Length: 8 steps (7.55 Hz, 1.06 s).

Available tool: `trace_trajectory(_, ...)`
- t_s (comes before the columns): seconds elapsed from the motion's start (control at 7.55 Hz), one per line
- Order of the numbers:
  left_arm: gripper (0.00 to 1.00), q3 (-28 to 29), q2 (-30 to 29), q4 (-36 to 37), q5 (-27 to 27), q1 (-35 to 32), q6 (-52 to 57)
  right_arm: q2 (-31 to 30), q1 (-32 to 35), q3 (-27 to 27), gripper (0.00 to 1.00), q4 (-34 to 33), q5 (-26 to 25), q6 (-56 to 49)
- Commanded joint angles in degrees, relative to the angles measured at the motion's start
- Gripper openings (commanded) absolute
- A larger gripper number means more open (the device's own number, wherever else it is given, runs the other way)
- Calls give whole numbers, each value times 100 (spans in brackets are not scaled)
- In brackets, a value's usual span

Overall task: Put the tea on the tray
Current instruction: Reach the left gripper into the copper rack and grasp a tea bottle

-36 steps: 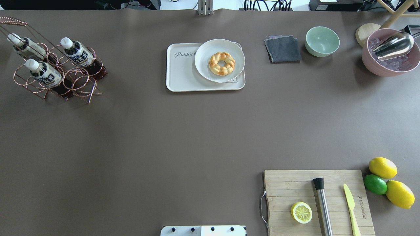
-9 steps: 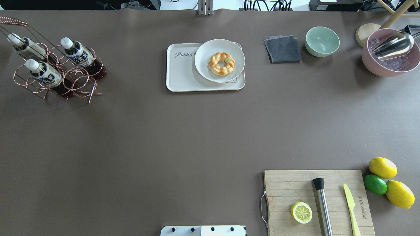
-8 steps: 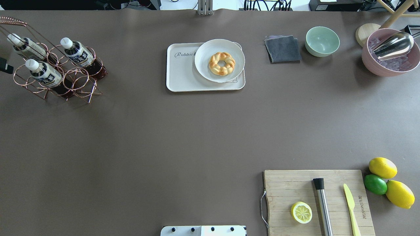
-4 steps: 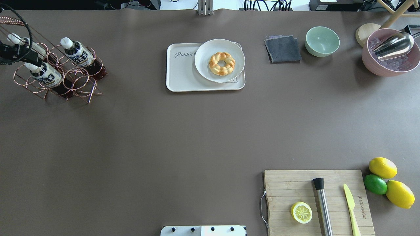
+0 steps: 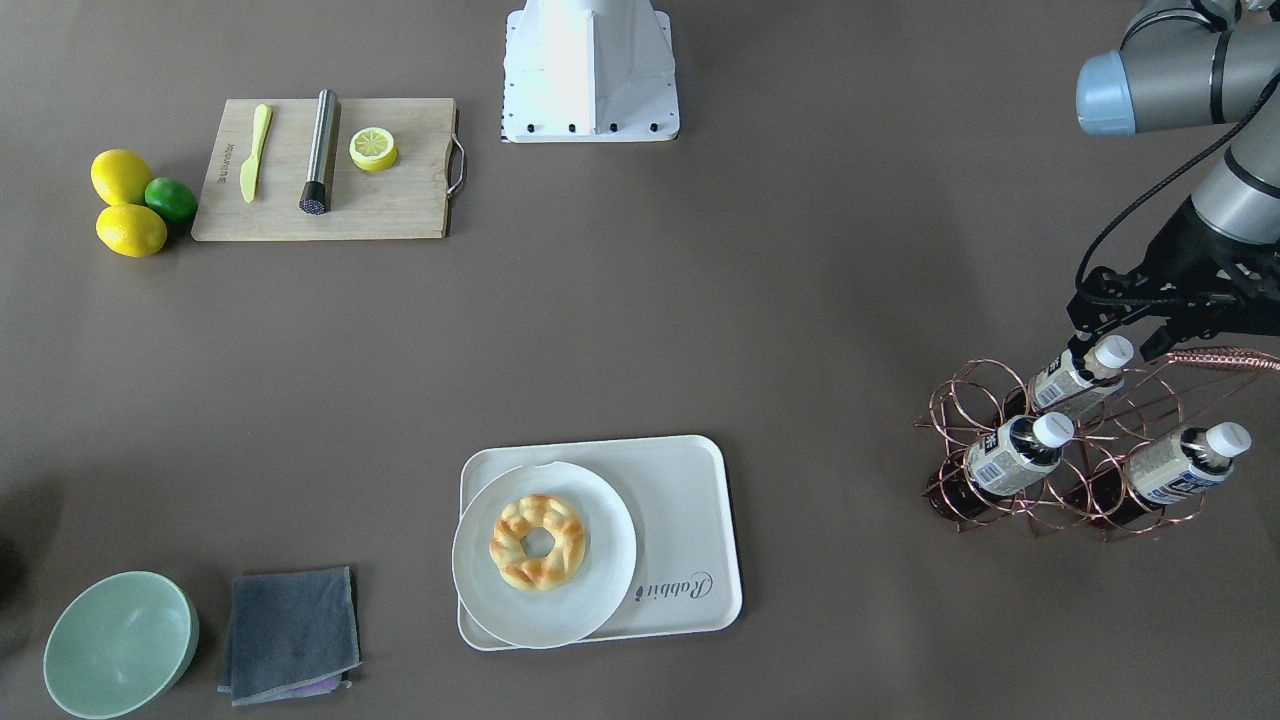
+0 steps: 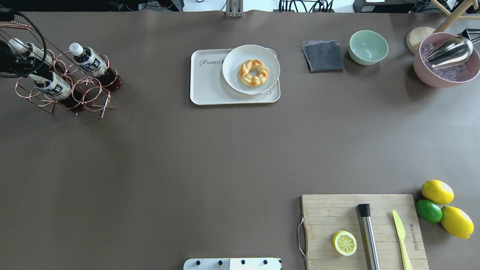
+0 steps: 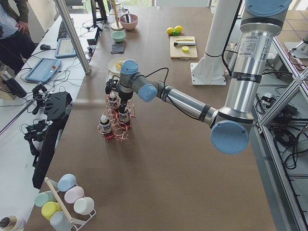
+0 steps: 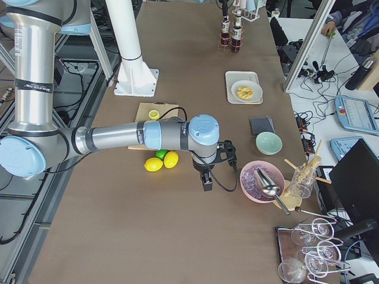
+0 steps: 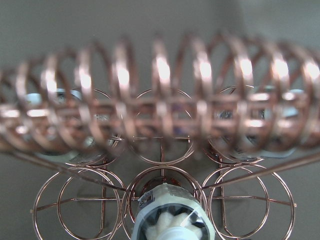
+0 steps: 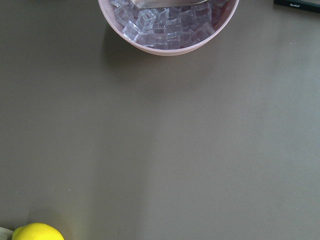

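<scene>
Three tea bottles lean in a copper wire rack (image 5: 1060, 480) at the table's left end. My left gripper (image 5: 1115, 335) hangs open just over the white cap of the bottle nearest me (image 5: 1075, 378), one finger on each side and not gripping; it also shows in the overhead view (image 6: 22, 63). In the left wrist view that cap (image 9: 170, 220) sits bottom centre behind the rack's spiral handle. The other two bottles (image 5: 1010, 452) (image 5: 1180, 462) stand free. The cream tray (image 5: 690, 500) lies at the far middle. My right gripper (image 8: 206, 180) shows only in the exterior right view; it is open.
A white plate (image 5: 600, 590) with a doughnut (image 5: 538, 540) covers one half of the tray; the half with the "Rabbit" word is bare. A grey cloth (image 5: 290, 630), green bowl (image 5: 118, 640), pink ice bowl (image 6: 446, 60), cutting board (image 6: 363, 228) and lemons (image 6: 437, 191) sit on the right side.
My left arm has come in from the table's left edge and now hangs over the rack, above the nearest bottle's cap. Bottles, tray and plate have not moved.
</scene>
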Motion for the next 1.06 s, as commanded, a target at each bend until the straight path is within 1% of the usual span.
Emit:
trace_trajectory(0.0,0,-19,-13,31,10,-5,-9,18,6,72,100,-4,-7,34)
trace_trajectory(0.26,0,-71,-91,144,-25,-57,-1,18,-3,64,100,-4,2,43)
trace_trajectory(0.4,0,-245,-127,337,-51,-162,69,27,-3,73,100,-4,2,43)
trace_trajectory(0.66,0,-1095,-197,1466,-69,-452,410,45,-3,73,100,-4,11,130)
trace_trajectory(0.79,0,-1482,-354,2133,-69,-749,647,45,-3,73,100,-4,11,131)
trace_trajectory(0.93,0,-1791,-495,2688,-69,-900,693,45,-3,64,100,-4,11,140)
